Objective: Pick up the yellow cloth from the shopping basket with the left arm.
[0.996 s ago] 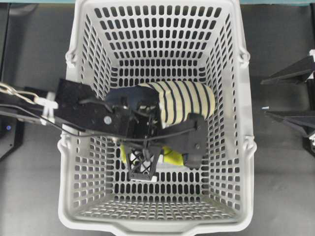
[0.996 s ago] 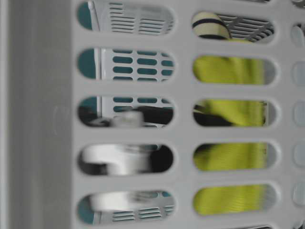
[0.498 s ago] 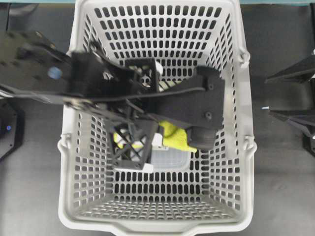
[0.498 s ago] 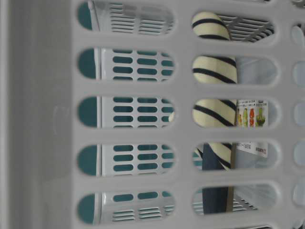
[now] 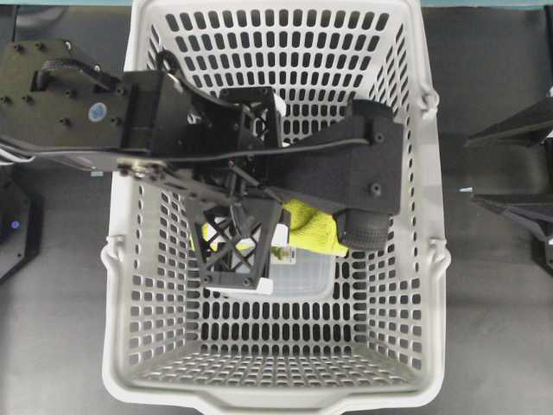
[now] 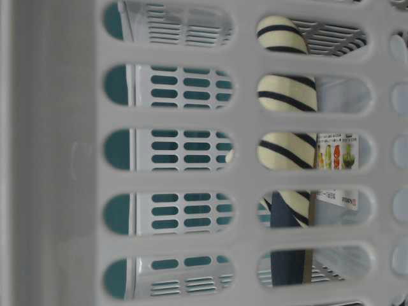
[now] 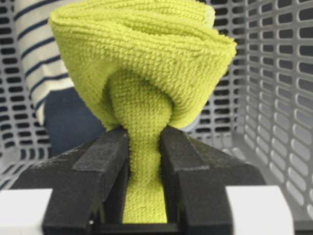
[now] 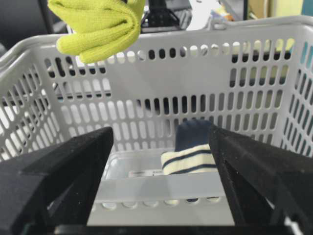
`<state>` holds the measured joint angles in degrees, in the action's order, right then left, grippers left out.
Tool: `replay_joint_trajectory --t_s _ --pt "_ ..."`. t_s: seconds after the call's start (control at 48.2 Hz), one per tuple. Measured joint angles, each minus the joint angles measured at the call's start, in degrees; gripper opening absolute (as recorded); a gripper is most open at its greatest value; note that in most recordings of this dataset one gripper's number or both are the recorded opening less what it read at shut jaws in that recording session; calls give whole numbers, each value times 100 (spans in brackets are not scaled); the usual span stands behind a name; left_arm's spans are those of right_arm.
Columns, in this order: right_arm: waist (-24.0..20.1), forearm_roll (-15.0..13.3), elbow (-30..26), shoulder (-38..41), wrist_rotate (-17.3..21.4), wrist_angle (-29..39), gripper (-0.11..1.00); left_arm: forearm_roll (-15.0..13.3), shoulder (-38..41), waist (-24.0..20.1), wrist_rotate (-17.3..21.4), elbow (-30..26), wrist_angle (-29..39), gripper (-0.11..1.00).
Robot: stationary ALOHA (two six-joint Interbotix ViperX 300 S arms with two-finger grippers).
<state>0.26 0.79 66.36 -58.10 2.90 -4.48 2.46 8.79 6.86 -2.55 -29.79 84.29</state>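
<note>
Above the shopping basket (image 8: 274, 63), left gripper (image 7: 145, 147) clenched on the yellow cloth (image 7: 142, 63) to carry it clear; right gripper (image 8: 161, 161) spread wide, idle.

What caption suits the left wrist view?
Left gripper jaws pinch the yellow cloth above the shopping basket, striped slipper behind.

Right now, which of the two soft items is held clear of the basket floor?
The yellow cloth, pinched between the left gripper jaws up near the shopping basket rim; the striped slipper lies on the clear plastic box.
</note>
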Motion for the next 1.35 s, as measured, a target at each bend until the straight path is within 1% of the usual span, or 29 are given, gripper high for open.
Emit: replay_joint_trajectory --t_s 0.871,1.348 --pt "9 -9 53 -18 0 18 75 0 35 -220 -9 132 35 17" --pt "9 0 53 -18 0 18 75 -9 35 -202 -9 132 79 17"
